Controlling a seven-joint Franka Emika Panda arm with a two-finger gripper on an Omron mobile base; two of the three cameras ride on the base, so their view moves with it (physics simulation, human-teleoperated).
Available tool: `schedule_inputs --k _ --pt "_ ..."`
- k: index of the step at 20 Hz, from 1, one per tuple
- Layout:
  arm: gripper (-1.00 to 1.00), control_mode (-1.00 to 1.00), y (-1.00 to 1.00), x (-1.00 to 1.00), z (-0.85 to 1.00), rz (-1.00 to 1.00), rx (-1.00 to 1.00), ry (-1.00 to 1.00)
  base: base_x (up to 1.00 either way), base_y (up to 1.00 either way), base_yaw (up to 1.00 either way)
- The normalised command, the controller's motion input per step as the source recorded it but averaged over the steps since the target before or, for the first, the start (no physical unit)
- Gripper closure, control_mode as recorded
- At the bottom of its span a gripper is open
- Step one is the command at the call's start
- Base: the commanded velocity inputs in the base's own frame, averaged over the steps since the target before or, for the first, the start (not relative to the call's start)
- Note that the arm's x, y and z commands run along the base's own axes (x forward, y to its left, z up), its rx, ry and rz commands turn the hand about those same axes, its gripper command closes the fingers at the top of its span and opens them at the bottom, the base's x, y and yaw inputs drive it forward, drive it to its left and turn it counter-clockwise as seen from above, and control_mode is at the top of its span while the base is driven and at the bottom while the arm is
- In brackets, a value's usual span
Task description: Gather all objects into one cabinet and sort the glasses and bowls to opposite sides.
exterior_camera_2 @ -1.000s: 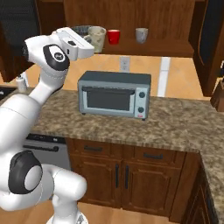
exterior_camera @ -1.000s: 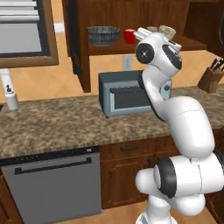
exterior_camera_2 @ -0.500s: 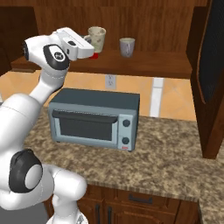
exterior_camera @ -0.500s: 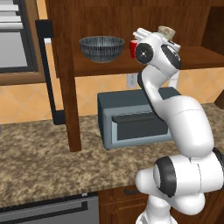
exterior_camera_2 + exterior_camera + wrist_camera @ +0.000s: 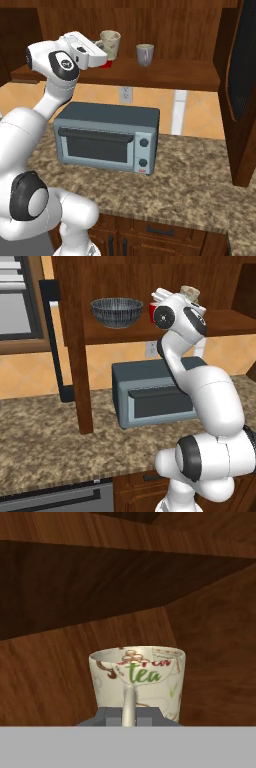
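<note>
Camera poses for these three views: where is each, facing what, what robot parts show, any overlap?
Left base view: behind the arm on its left, facing the cabinet shelf, bowl and toaster oven; the arm rises at lower right.
Right base view: behind on its right, facing the same shelf with the cream cup and grey mug; the arm rises at lower left.
Hand view: on the hand, looking along the gripper at the cream cup, marked "tea", against the cabinet's wood back.
Shared: both base views show shelf, oven, counter and arm; all three show the cream cup.
</note>
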Motion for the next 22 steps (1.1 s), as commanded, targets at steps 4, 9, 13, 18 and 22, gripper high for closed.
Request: schedule_inputs --k 4,9,13,18,22 --pt "1.00 1.00 0.00 0.00 0.00 0.00 0.00 0.00 0.00 0.00 0.00" --pt "1.00 -1.00 -0.05 0.00 0.00 0.00 0.00 0.00 0.00 0.00 0.00" --pt "1.00 -1.00 -0.34 -0.07 0.00 0.00 0.00 0.04 0.00 0.00 0.00" --pt "1.00 -1.00 -0.25 -0.02 -0.01 0.00 -0.05 0.17 0.00 0.00 0.00" --pt "1.00 -1.00 -0.11 0.00 0.00 0.00 -0.01 0.06 0.00 0.00 0.00"
